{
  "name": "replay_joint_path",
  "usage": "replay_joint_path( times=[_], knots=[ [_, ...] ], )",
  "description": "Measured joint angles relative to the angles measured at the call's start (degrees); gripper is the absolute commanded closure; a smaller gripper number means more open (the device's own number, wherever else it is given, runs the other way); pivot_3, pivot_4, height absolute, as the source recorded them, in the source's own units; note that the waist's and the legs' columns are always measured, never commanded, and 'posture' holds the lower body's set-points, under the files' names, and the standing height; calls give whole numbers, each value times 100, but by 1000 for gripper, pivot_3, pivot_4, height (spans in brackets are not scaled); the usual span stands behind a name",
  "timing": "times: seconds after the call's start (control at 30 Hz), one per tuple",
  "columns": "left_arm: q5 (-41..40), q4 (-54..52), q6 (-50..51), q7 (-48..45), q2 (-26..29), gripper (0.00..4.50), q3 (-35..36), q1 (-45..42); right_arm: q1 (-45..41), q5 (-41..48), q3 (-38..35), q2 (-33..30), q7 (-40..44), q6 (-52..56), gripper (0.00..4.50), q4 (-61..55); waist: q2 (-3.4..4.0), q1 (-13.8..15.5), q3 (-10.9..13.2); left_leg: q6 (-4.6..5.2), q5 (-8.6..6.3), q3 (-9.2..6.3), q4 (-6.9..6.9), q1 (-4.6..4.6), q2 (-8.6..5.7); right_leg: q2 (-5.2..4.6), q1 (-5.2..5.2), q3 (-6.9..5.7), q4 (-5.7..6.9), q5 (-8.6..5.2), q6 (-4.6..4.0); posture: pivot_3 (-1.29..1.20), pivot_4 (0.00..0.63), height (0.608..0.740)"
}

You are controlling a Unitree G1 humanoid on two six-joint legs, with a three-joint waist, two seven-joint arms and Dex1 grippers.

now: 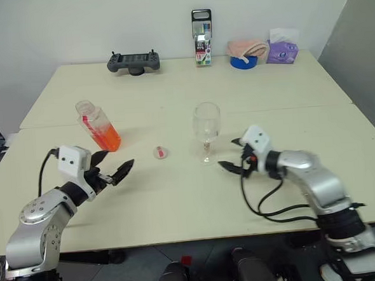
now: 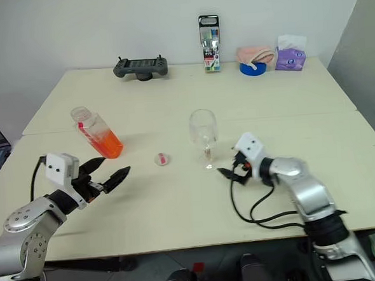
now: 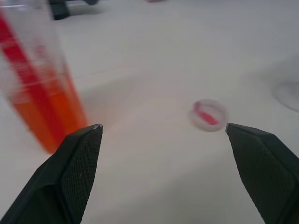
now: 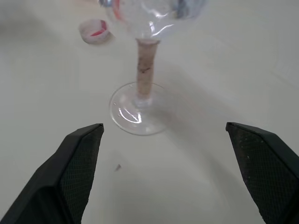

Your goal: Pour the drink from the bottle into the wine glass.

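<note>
One bottle (image 1: 97, 125) — uncapped, upright with a slight lean, mouth up, orange drink (image 1: 108, 138) in its lower part, left of centre. One cap (image 1: 161, 153) lies between it and one wine glass (image 1: 207, 131), upright, centre. Left gripper (image 1: 116, 169) and right gripper (image 1: 232, 155) — jaws wide, holding nothing, near side. Far edge: controller (image 1: 133, 61), marker pack (image 1: 202, 39).

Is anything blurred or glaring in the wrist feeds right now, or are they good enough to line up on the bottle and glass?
Left wrist view: the bottle is soft and smeared, the cap on the table slightly blurred. Right wrist view: the wine glass stem and foot read sharp, bright glints on foot and bowl. Left eye view: even light, faint shadows.
</note>
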Motion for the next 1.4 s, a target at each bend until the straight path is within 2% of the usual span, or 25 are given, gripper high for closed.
replay_joint_path(
  times=[0.13,0.2,0.27,0.37,0.53,0.8,1.4],
  knots=[
    [156,449,-458,393,-275,0,178,-82,-92,806,-446,-1021,804,582,33,-674,-5,32,1,1,0,1,3,0,-1,0,2,-2,0,1,1,0,150,740],
    [225,566,-588,474,-295,0,180,-160,-413,1237,-697,-1421,1115,907,33,-717,-7,38,5,1,0,4,8,0,-2,0,3,0,1,3,5,0,150,740],
    [300,742,-712,537,-278,0,181,-406,-1119,1644,-997,-1696,1327,1111,33,-661,-6,43,9,1,0,8,13,1,-3,0,2,1,3,6,7,0,150,740],
    [411,857,-819,592,-174,0,175,-691,-1979,1882,-1237,-1834,1360,1151,33,-518,-13,44,6,0,0,3,4,1,-1,2,4,-5,-4,5,7,0,150,740],
    [479,1356,-799,411,109,0,67,-1506,-2971,2237,-1125,-1751,1418,1331,33,-135,-12,57,8,0,0,0,3,-25,-1,0,-7,-8,-25,7,9,0,150,740],
    [759,2709,-1172,73,153,0,-347,-2228,-2993,2285,-799,-1760,1441,1275,33,-127,-12,74,8,0,-1,-2,11,-81,-8,-11,-36,-11,-63,39,1,0,150,740],
    [977,4436,-2223,-116,-120,0,-531,-3551,-2600,2102,-614,-2039,1420,1152,33,-262,-13,74,8,0,0,-3,19,-79,-8,-8,-34,-13,-54,40,2,0,150,740]
  ],
)
